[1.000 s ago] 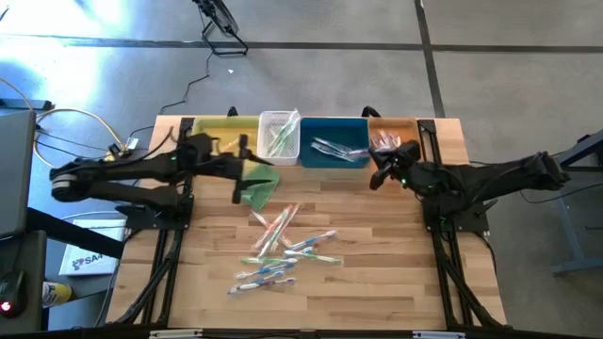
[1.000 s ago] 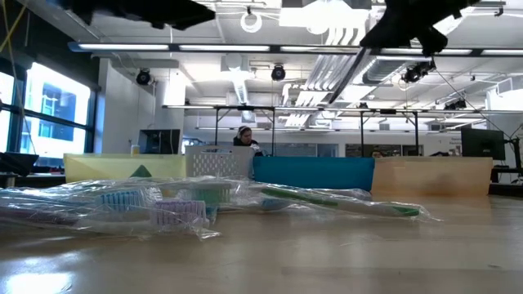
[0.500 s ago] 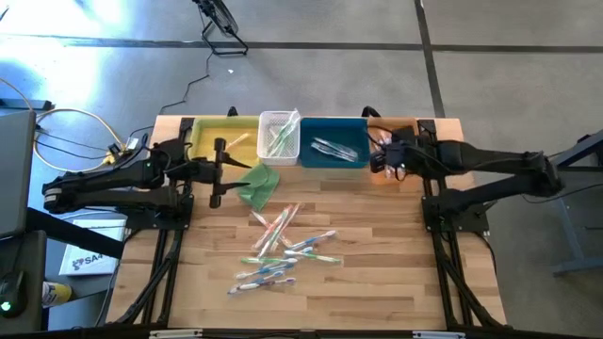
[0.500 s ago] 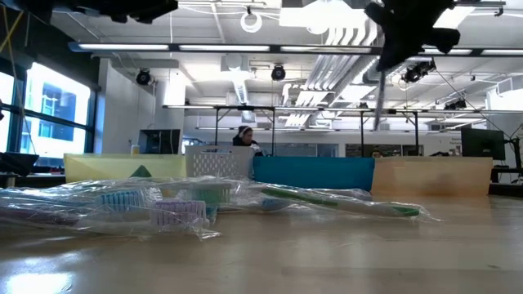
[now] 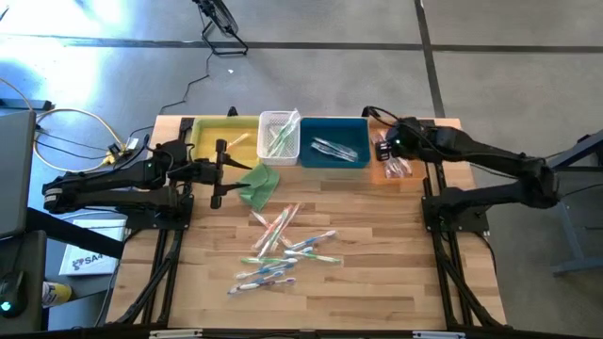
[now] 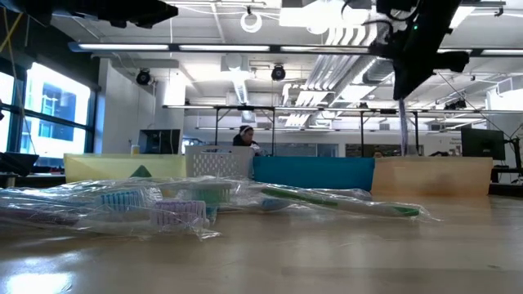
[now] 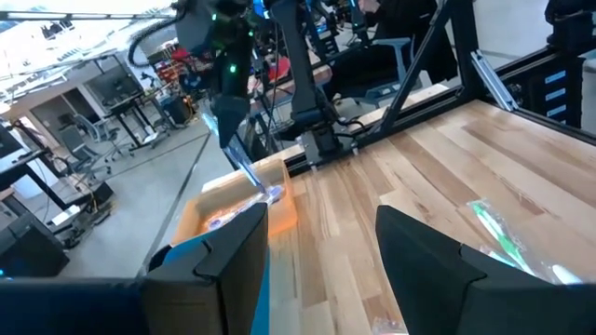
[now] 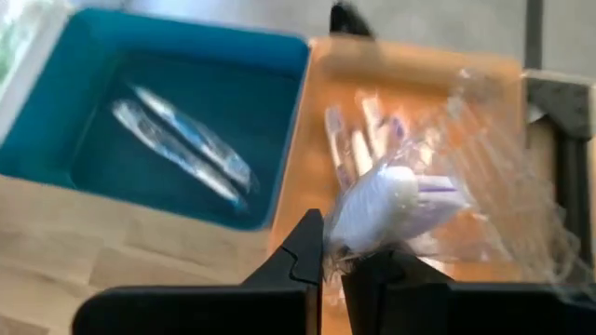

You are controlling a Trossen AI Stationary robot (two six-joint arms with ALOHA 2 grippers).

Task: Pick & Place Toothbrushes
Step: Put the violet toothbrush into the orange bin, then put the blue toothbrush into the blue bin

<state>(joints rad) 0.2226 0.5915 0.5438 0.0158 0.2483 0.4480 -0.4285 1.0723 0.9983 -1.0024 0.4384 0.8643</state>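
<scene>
Clear-wrapped toothbrush now hangs over the orange bin.
Left gripper [image 5: 222,172], fingers wide and empty, waits mid-left; loose toothbrushes [image 5: 280,247] lie centre; right gripper [image 5: 384,148], pinching a wrapped toothbrush [image 8: 391,200], has swung to upper right above the orange bin [image 5: 412,124]: release looks due.

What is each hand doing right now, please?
Left hand: open, holding nothing, beside the green cloth.
Right hand: closed on a wrapped toothbrush, above the orange bin.

Four bins [image 5: 334,141] line the table's far edge, toothbrushes [image 5: 281,250] heaped mid-table.
</scene>
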